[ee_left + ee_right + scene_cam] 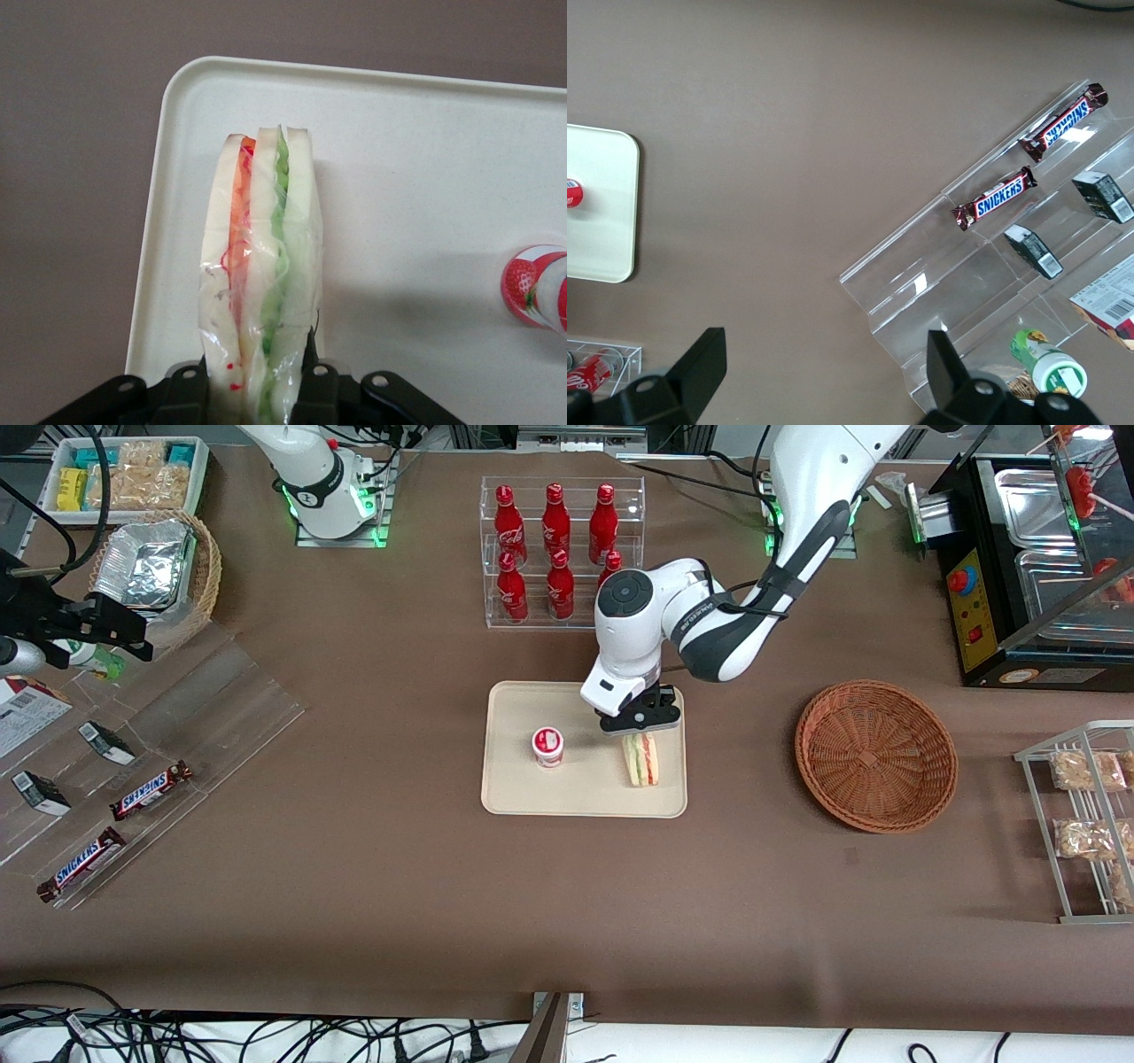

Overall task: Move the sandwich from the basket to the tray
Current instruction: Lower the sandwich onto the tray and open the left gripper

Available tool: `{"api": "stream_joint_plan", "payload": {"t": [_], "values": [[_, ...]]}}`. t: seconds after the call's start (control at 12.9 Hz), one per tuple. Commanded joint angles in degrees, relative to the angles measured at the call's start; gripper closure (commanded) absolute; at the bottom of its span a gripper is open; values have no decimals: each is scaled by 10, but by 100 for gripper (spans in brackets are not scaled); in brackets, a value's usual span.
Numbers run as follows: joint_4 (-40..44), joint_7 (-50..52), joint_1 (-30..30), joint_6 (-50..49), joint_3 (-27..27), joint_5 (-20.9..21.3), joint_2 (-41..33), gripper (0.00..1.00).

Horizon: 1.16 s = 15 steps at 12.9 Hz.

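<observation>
Pale bread and red-green filling mark your sandwich (640, 759), now held over the cream tray (518, 793) near its edge toward the basket, right of centre in the front frame. Your gripper (640, 722) has its fingers (312, 376) closed on the sandwich's wrapped end. A strawberry yogurt cup (548, 746) stands beside it. The wicker basket (875, 755) sits empty. You've only the release left, I'd judge.

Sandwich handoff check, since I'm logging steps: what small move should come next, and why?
Probably open the fingers and let go: the gripper is shut on the sandwich, which is still held over the tray beside the yogurt cup, and the basket is empty.
</observation>
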<state>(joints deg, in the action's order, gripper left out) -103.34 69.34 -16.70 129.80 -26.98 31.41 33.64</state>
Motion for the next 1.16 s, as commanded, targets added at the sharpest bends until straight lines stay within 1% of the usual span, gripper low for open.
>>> {"api": "stream_joint_plan", "payload": {"t": [0.0,0.7,0.85,1.01,1.08], "values": [[2,13,-4,2,0,16,-2,66],[2,12,-16,-6,-2,16,8,66],[2,11,-18,-6,-2,16,13,62],[2,11,-18,-6,-2,16,13,52],[2,11,-18,-6,-2,16,13,48]]}}
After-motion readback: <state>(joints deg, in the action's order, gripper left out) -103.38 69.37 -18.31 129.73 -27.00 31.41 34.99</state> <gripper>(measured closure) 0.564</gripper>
